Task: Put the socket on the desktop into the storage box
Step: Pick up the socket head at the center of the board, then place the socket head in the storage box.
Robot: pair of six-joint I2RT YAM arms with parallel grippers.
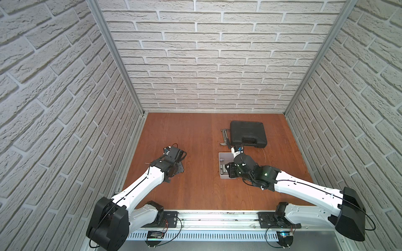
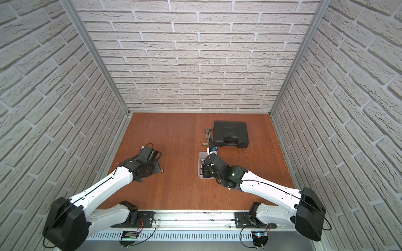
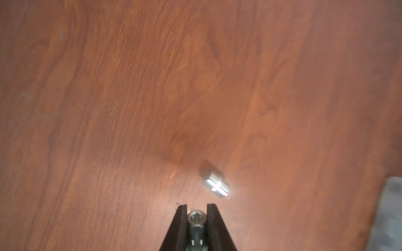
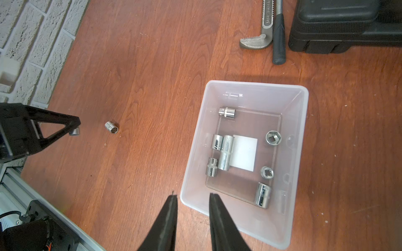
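Socket [image 3: 196,218] is clamped in the left gripper [image 3: 196,206], already off the desktop [image 3: 130,87]; lift on straight, sparing the loose socket [image 3: 215,183] just beside; carry to the box [image 1: 224,156] at 3 o'clock in a top view; release low, clear of the empty, parted right gripper [image 4: 193,196].

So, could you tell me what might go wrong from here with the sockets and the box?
1. The left gripper pinches a small socket only at its fingertips; it may slip out on the way to the box.
2. The right gripper, open, hangs over the box's rim; the arms may collide there.
3. A loose socket lies on its side on the desktop near the left gripper and could be knocked and roll.
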